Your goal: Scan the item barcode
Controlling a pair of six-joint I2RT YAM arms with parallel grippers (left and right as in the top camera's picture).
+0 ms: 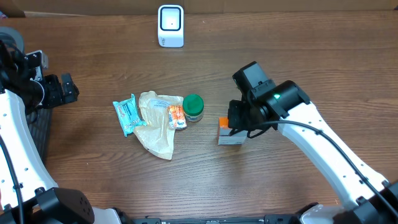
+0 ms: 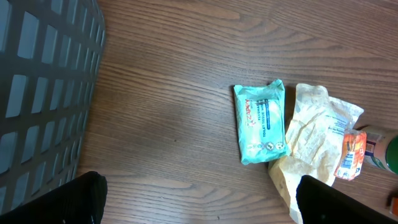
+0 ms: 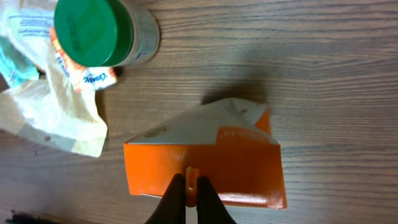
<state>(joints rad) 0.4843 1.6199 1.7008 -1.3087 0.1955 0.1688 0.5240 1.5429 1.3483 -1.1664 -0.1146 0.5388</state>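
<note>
Pinching a thin orange edge of the small box, the right gripper has its jaws closed almost completely, with only that strip of card between the fingertips. The box, orange with a pale grey-white face, is right of centre on the wooden table, well away from the white scanner standing upright at the far edge. Whether the box rests on the wood or hangs just above it cannot be told from these views. Just beside the box, toward the left arm, stands a jar with a green lid. The jar touches a small orange sachet, which lies on a crumpled tan bag. A teal pack of wipes lies against the bag's other side, apart from the box. The left gripper is at the left edge of the table, its jaws spread fully wide and holding nothing. In the left wrist view its two dark fingers frame bare wood. A black mesh basket sits close by, on the side away from the wipes.
</note>
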